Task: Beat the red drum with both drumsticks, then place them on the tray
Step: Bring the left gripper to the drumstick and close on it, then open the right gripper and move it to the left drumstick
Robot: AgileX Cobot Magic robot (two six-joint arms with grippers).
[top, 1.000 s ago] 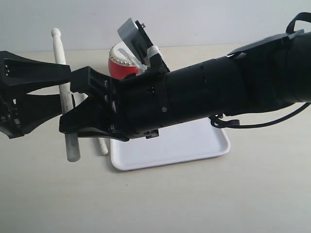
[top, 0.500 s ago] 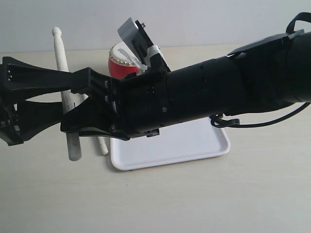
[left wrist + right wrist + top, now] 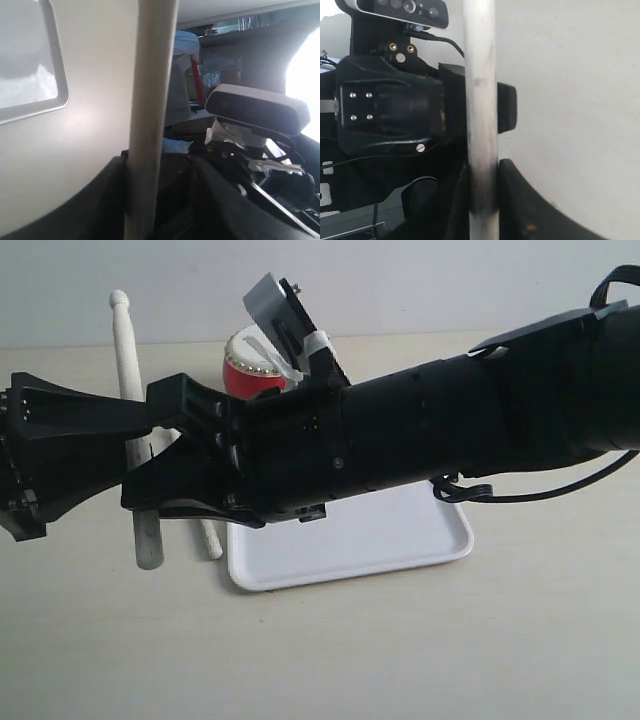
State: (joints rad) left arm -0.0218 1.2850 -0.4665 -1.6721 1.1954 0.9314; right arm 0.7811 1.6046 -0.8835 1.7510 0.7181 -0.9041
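Observation:
The red drum stands at the back, mostly hidden behind my right arm. In front of it lies the white tray, whose corner also shows in the left wrist view. One pale drumstick stands steeply tilted left of the tray, crossing both grippers. A second drumstick shows only its lower end by the tray's left edge. My left gripper is closing on a drumstick. My right gripper, reaching across to the left, is shut on a drumstick. The two grippers nearly meet.
My right arm spans the scene above the tray, its grey wrist camera in front of the drum. A black cable loops over the tray's right end. The beige table runs to the front.
My left gripper has moved a little down, closer to the right gripper. The tilted drumstick has shifted slightly upward. The right arm has barely moved.

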